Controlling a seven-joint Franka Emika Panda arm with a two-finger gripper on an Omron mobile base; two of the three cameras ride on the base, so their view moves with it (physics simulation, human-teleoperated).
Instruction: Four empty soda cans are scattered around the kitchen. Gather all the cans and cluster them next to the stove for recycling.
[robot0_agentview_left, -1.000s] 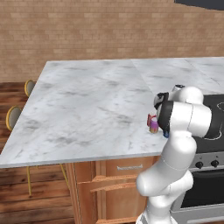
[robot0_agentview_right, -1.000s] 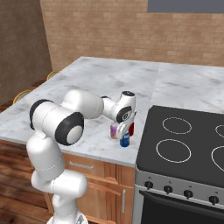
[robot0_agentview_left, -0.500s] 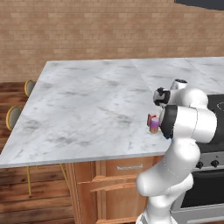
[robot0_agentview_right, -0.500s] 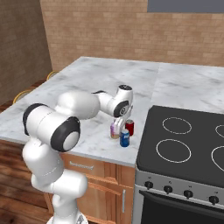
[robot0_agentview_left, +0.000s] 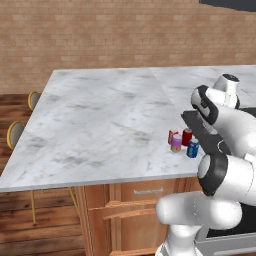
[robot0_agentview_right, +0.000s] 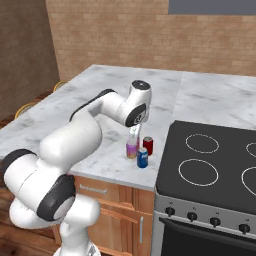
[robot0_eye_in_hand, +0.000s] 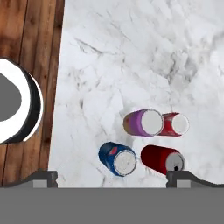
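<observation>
Four soda cans stand close together on the marble counter (robot0_agentview_right: 95, 100) near its front edge, just left of the stove (robot0_agentview_right: 215, 165). They are a pink-purple can (robot0_agentview_right: 131, 149) (robot0_eye_in_hand: 143, 122), a blue can (robot0_agentview_right: 142, 157) (robot0_eye_in_hand: 117, 158) and two red cans (robot0_eye_in_hand: 175, 124) (robot0_eye_in_hand: 162, 159). The left base view shows the same cluster: pink-purple (robot0_agentview_left: 176, 143), blue (robot0_agentview_left: 193, 148), red (robot0_agentview_left: 187, 136) and red (robot0_agentview_left: 172, 135). My gripper (robot0_agentview_right: 134, 131) hangs directly above the cluster and points down. It is open, its fingertips (robot0_eye_in_hand: 43, 177) stand wide apart, and it holds nothing.
The black cooktop with white burner rings sits over a silver oven front with knobs (robot0_agentview_right: 207, 216). Wooden drawers (robot0_agentview_left: 130, 210) lie under the counter. Two stools (robot0_agentview_left: 15, 134) stand off its far left side, over the wood floor (robot0_eye_in_hand: 26, 43).
The jaws have opened wider and let go of the blue can. The hand has lifted clear above the cluster. The cans have not moved.
</observation>
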